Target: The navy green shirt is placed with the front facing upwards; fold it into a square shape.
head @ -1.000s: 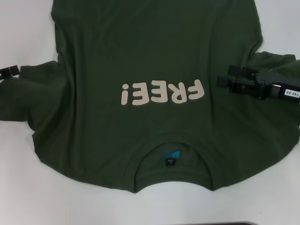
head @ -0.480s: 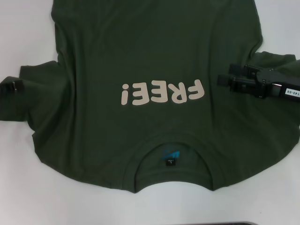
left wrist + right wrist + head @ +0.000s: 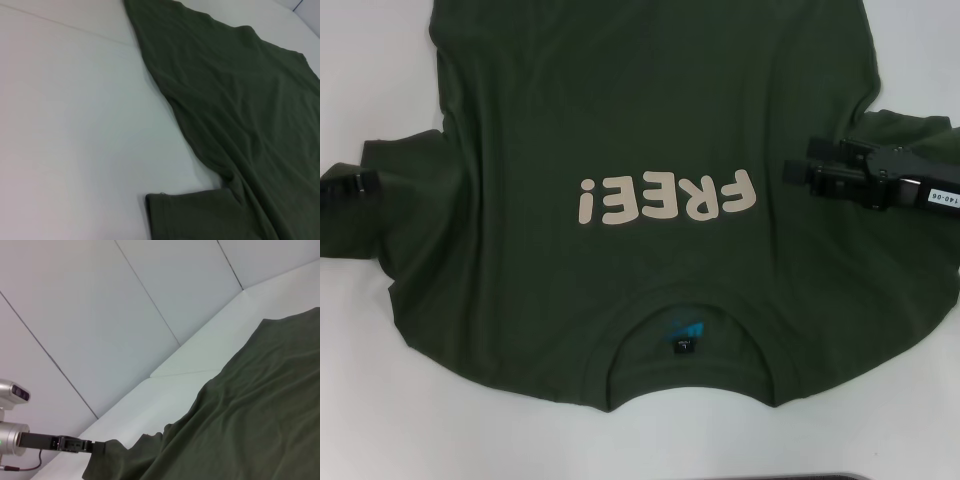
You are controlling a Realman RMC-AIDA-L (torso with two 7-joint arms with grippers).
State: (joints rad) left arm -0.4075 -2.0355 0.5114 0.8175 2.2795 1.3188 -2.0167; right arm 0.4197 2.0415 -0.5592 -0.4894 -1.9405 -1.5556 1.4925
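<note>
Dark olive-green short-sleeved cotton T-shirt [image 3: 650, 200] lies spread flat, front up, on the white bench [image 3: 380, 420]. It fills most of the bench top; the body runs away from the robot and off the far edge of the head view.

Nearest: the round neckline, collar toward the robot. Inside it, a small black-and-blue neck label [image 3: 682, 338].

Past the collar, pale pinkish-cream block letters [image 3: 667, 198] across the chest read "FREE!", upside down from the robot's side.

Cloth mostly smooth, with soft ripples and shallow creases over the body. Nothing folded over yet.

Sleeves out to both sides. The robot's left sleeve [image 3: 380, 215] is a bit bunched; the left wrist view shows its stitched hem lying on bare bench, the side seam running off beyond it.

Left gripper [image 3: 348, 189], black, sits at the outer end of that left sleeve, right at the hem. Cannot tell how it is set.

Right gripper [image 3: 812, 160], black, with a white numbered tag on its body, is over the right sleeve near the armpit, two fingers apart, pointing in toward the chest.
</note>
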